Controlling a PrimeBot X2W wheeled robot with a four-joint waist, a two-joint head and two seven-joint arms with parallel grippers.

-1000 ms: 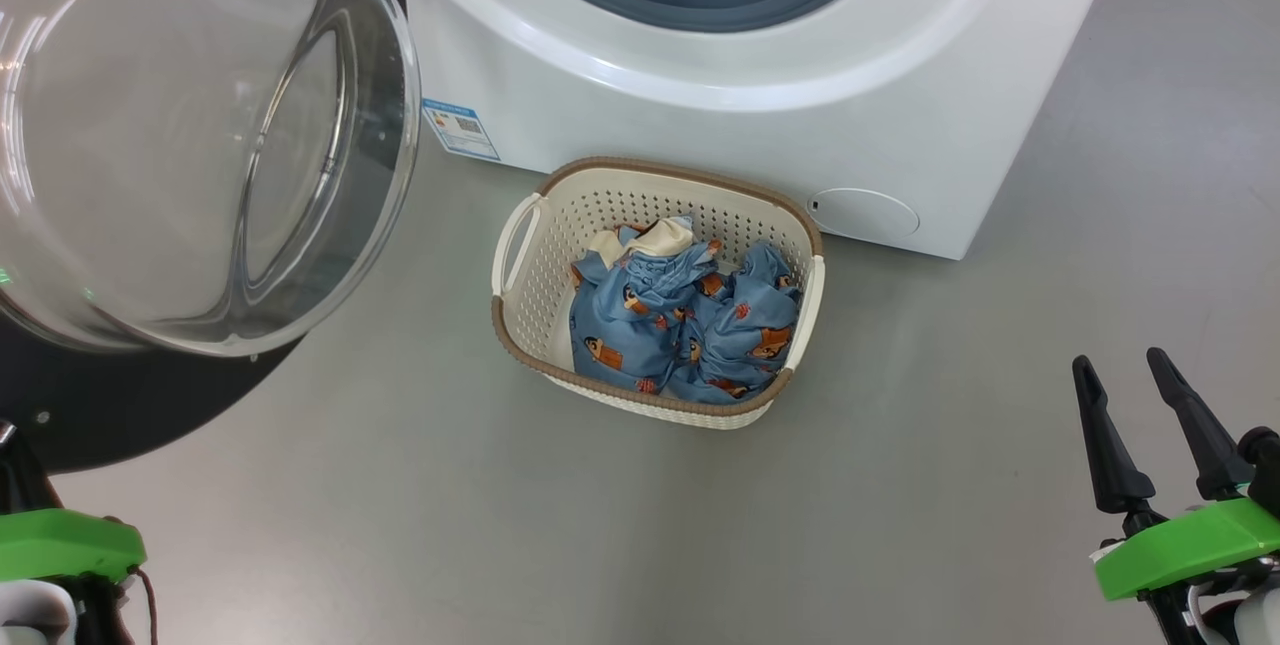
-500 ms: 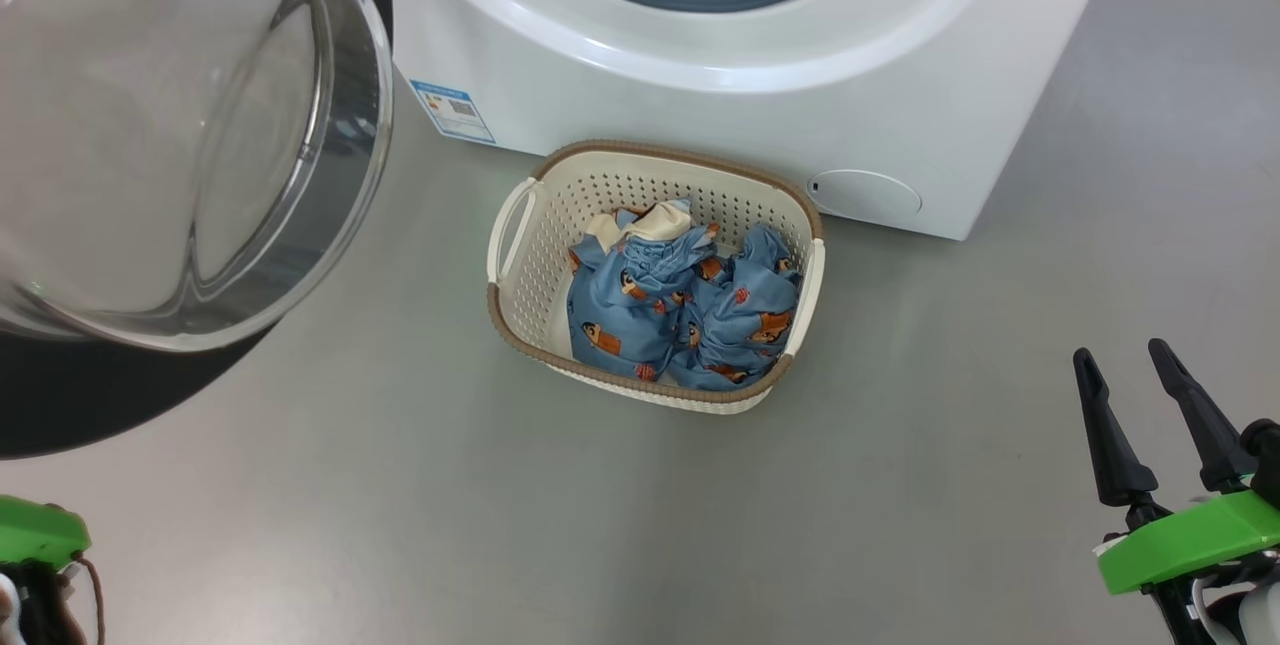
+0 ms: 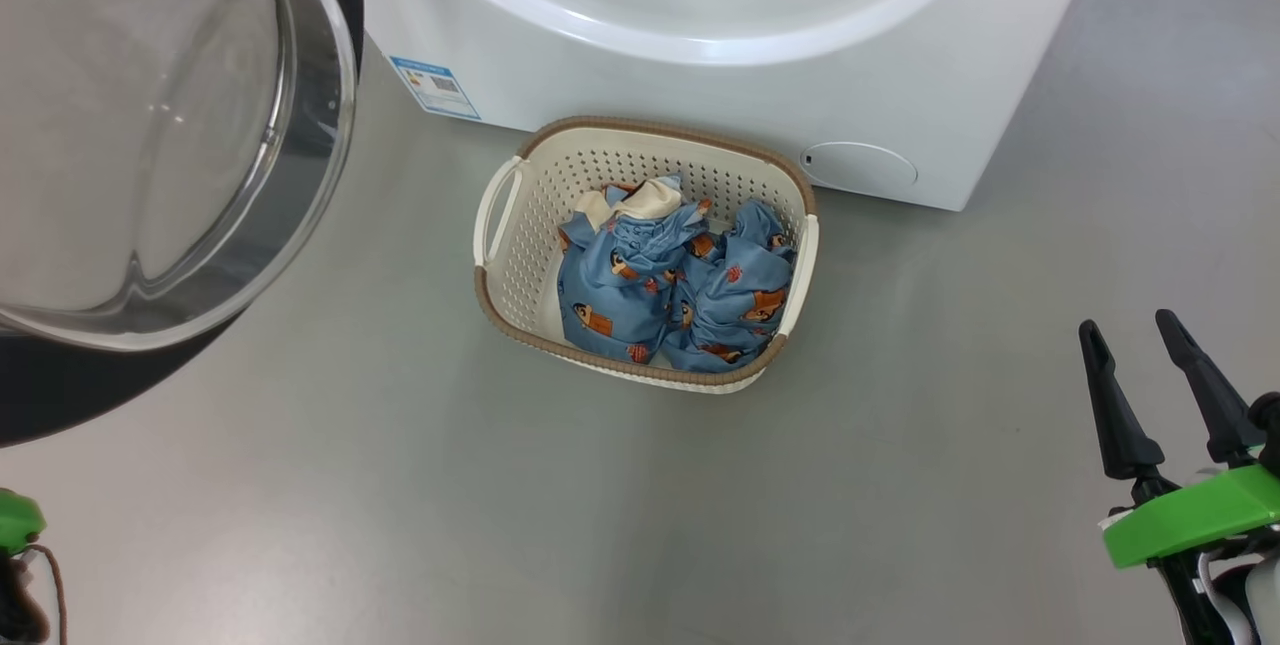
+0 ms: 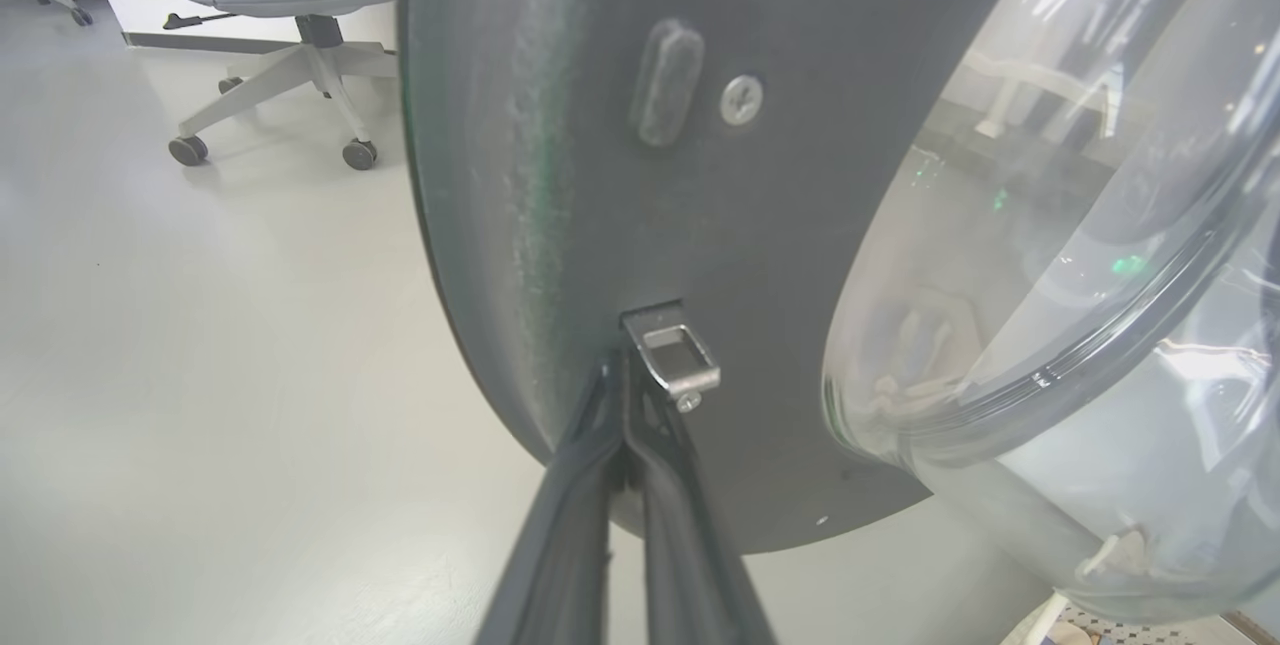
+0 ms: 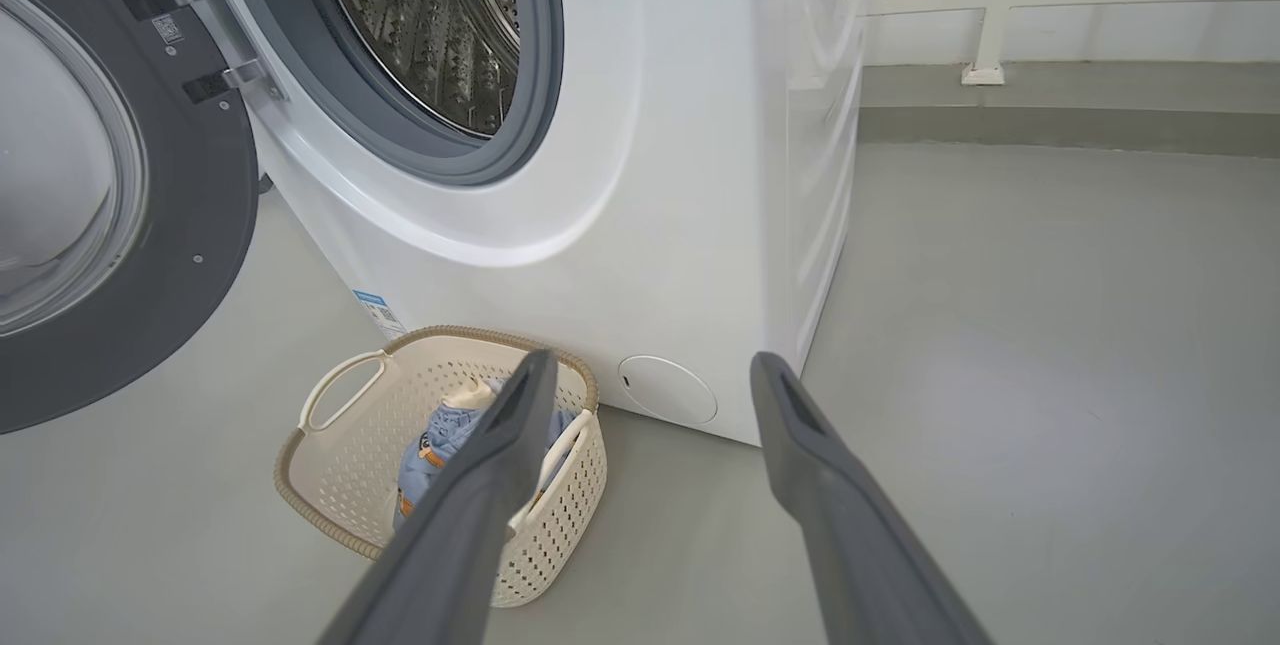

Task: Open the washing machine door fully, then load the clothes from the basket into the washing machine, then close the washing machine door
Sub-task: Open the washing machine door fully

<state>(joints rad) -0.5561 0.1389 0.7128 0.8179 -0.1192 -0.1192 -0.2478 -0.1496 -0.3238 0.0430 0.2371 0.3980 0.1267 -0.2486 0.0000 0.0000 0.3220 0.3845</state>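
Grey floor (image 3: pixel 500 505), cream basket (image 3: pixel 525 265) of crumpled blue clothes (image 3: pixel 670 285)

The head view's top edge cuts off most of the washing machine (image 3: pixel 700 75), its left edge cuts the door (image 3: pixel 150 125), the print on the sticker (image 3: pixel 433 87) is too small to read, and the clothes (image 3: pixel 670 285) hide much of the floor of the basket (image 3: pixel 520 255).

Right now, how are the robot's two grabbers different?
The left gripper is shut; the right gripper is open. The left gripper's tips sit at the washing machine door by its metal latch; the right gripper hangs over the floor, touching nothing. Both have two long dark fingers.
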